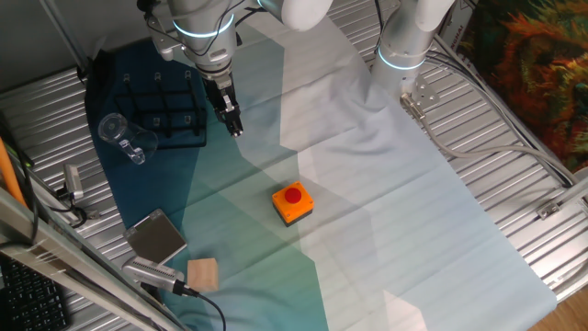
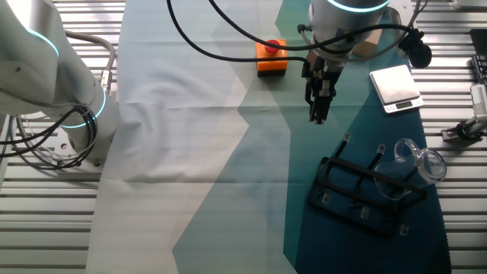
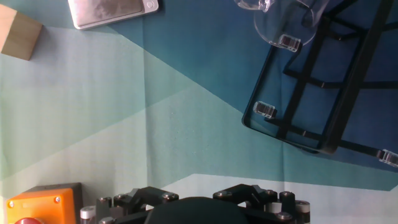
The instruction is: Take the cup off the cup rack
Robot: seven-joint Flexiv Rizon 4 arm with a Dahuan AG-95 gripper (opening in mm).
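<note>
A cloth in bands of white, pale teal and dark blue covered the ribbed metal surface (image 1: 514, 193), and the arm reached in from above over the darker half. On the dark blue band stood the cup rack (image 1: 165, 110), a black thin-wire frame with upright pegs, and the cup (image 1: 126, 138), a clear tumbler, lay tilted at the rack's outer end; it seemed to hang on or lean against one end peg, though its transparency made the exact contact hard to read. In the other fixed view the same cup (image 2: 415, 161) showed at the far corner of the rack (image 2: 365, 194), mouth turned outward. The claw (image 1: 232, 118) hung above the cloth just beside the rack's near edge, apart from both rack and cup, holding nothing; its fingers were fully open. Smaller things sat well apart: a flat kitchen scale (image 1: 156, 235), an orange button box (image 1: 292, 203) and a wooden block (image 1: 203, 274). I judged this the approach step, with the grasp not yet made. The next move would call for crossing over the rack to the cup, closing the fingers around its wall, and lifting along the peg so the wire did not snag.
</note>
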